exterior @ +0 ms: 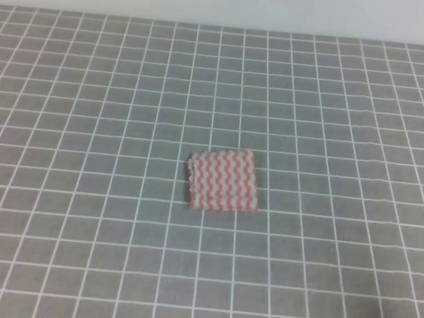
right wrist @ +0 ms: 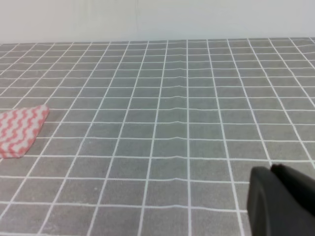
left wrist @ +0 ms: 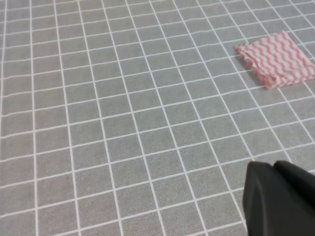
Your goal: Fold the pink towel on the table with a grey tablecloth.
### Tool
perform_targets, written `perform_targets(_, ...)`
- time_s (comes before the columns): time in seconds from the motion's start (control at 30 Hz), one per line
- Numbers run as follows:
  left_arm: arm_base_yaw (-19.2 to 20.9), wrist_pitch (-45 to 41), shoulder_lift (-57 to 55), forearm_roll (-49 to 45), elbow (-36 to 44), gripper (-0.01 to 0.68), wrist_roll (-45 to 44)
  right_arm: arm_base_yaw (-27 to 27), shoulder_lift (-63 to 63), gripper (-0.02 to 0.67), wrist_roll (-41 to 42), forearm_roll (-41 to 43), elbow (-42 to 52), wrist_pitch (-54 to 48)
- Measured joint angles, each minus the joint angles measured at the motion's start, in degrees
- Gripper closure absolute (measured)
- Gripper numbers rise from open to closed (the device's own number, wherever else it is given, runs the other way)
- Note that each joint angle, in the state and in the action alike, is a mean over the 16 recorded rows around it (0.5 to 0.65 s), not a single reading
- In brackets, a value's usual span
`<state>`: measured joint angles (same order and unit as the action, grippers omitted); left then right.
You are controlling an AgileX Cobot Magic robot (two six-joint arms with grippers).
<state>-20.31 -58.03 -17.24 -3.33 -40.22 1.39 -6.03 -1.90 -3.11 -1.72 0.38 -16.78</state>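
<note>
The pink towel [exterior: 223, 179] lies folded into a small, nearly square stack in the middle of the table with a grey tablecloth [exterior: 92, 80]; layered edges show along its front. In the left wrist view the towel [left wrist: 275, 59] sits at the upper right, well away from my left gripper [left wrist: 273, 166], whose black fingers are pressed together, holding nothing. In the right wrist view only a corner of the towel [right wrist: 19, 129] shows at the left edge, far from my right gripper [right wrist: 269, 169], which is also shut and holding nothing. Neither gripper shows in the exterior high view.
Gridded grey cloth [left wrist: 123, 123] stretches on all sides of the towel. A pale wall [exterior: 227, 3] runs behind the table's far edge. A slight ridge wrinkles the cloth [right wrist: 187, 98] in the right wrist view.
</note>
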Motion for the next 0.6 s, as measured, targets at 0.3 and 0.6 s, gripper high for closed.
perform_targets(0.3,0.0,0.0,0.0,-0.05,0.0,0.675,0.0,0.01,-0.12,0.667,-0.01,-0.13,-0.08,0.45)
perform_targets(0.6,0.0,0.61,0.06,-0.76,0.0,0.675,0.02,0.01,-0.12,0.667,-0.01,-0.15,-0.17,0.45)
